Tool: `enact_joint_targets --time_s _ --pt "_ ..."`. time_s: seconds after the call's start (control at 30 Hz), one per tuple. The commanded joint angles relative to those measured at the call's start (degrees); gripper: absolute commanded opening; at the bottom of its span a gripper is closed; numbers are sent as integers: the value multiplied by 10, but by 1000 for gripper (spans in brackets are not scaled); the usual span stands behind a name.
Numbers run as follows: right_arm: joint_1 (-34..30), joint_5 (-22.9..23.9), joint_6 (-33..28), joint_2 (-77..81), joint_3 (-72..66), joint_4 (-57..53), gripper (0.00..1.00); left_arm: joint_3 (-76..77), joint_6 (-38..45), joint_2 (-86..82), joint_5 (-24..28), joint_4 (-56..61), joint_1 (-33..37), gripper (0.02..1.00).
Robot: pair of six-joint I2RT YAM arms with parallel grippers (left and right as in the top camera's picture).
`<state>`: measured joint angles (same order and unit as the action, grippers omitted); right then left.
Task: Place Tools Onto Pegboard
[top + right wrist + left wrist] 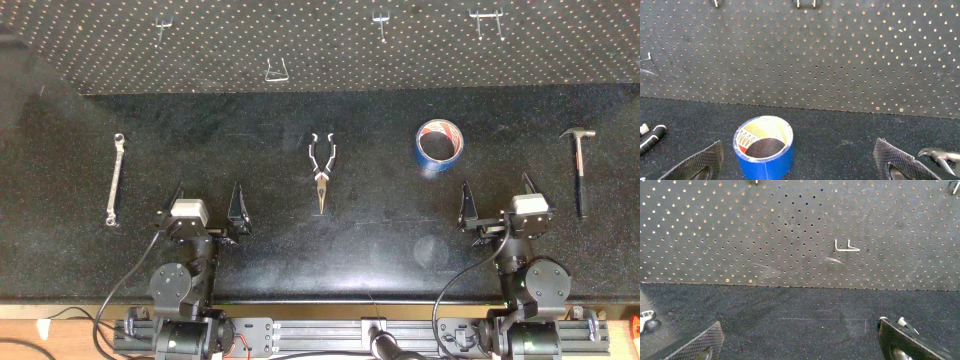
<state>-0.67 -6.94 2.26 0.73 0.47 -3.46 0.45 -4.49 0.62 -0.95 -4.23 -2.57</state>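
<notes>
Plainly, all four tools lie on the bench (380,240), none on the pegboard (330,40); the tape roll (439,145) sits just ahead of the right gripper (497,203), a little toward the middle, the nearest pick; the hammer (579,170) lies off to its right, handle running toward the board, head farthest; the wrench (115,180) lies likewise left of the left gripper (207,205); the pliers (321,170) rest between the arms, nose toward the bases; both arms sit low and folded back, fingers (238,208) spread apart, holding nothing
</notes>
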Motion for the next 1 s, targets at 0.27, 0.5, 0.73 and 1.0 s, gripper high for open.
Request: enact_joint_targets --time_s 0.27,0.5,0.73,1.0 --pt "4 5 -8 -7 -2 -2 978 4 26 12 14 -3 -1 996" --pt "4 5 -8 -7 -2 -2 978 253 160 298 -216 -161 27 993" --pt "4 5 -8 -7 -2 -2 978 542 219 612 -208 -525 164 993" --pt "4 5 -8 -7 -2 -2 978 643 330 834 -30 -564 393 993"
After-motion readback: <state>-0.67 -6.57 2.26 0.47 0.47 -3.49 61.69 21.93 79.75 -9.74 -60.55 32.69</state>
